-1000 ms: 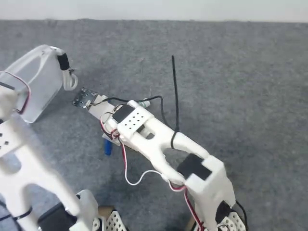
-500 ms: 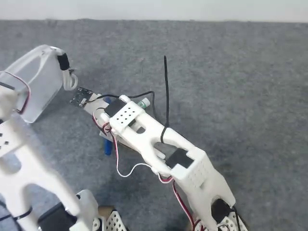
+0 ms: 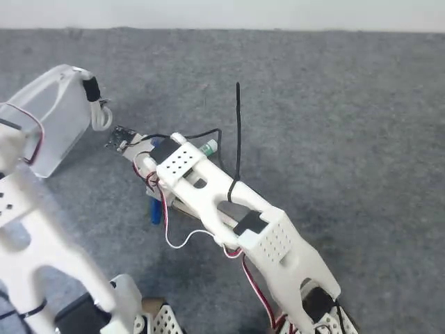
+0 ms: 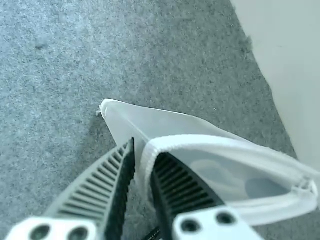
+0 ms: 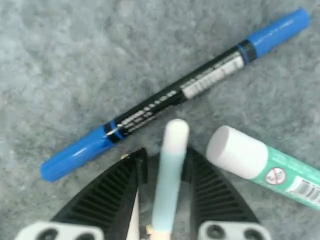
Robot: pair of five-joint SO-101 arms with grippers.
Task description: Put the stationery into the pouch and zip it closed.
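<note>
A grey carpeted table [image 3: 334, 104] is seen from above, with two white arms set on its near edge. The left arm [image 3: 28, 229] is raised at the left side of the table. The right arm [image 3: 229, 202] is stretched from the near right corner toward the middle of the table.

A translucent white pouch [image 3: 52, 115] is held up at the far left. Its thick rim is pinched between the ribbed jaws of the left gripper [image 4: 141, 150], which are closed tight on it. The mouth of the pouch is seen gaping beside them.

Three pieces of stationery are laid on the carpet under the right wrist. A glue stick [image 5: 260, 165], green with a white cap, is seen just beside one jaw, outside it. A blue marker [image 5: 175, 95] with a black barrel is laid crosswise just beyond the jaw tips, not touched by them. A slim pale pen [image 5: 167, 185] is placed lengthwise between the jaws of the right gripper [image 5: 164, 152], which are held apart, closely flanking it. Its rounded end is seen past their tips, near the marker.

A thin black cable [image 3: 238, 125] is run over the right arm.
</note>
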